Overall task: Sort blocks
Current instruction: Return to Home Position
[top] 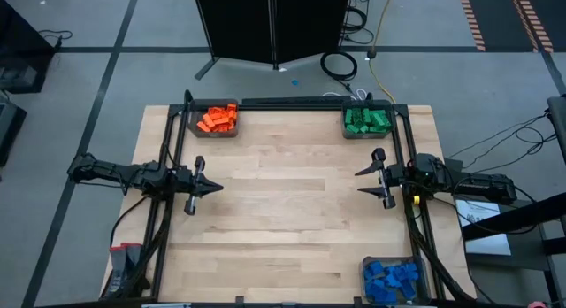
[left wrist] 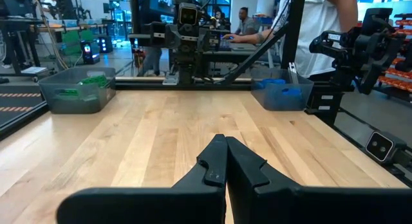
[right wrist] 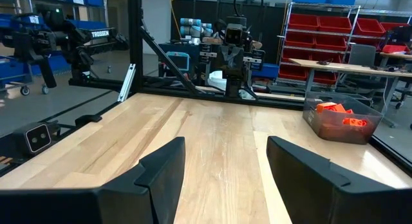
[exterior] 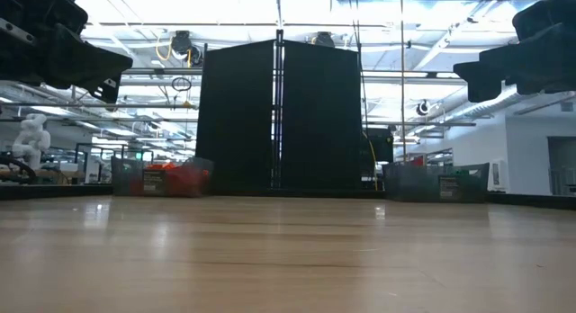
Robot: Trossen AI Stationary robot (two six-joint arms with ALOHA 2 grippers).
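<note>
The left gripper [top: 215, 186] hangs over the left edge of the table [top: 292, 219], its two fingers [left wrist: 209, 166] pressed together with nothing between them. The right gripper [top: 361, 181] hangs over the table's right edge, pointing inward, its fingers [right wrist: 161, 166] partly open and empty. In the low view both arms are cut off at the top corners, showing only as dark bulk.

The blocks lie in bins at three of the table's corners. The orange blocks [top: 217, 119] fill the back left bin [top: 217, 134], and the green blocks [top: 366, 120] fill the back right bin [top: 367, 135]. The blue blocks [top: 392, 280] sit in the front right bin [top: 393, 260], which the high view's bottom edge clips. Each heap is too jumbled to count or to tell single shapes.

Beyond the table's right edge stands a person [left wrist: 322, 18] in a white shirt, cut off above the chest.
</note>
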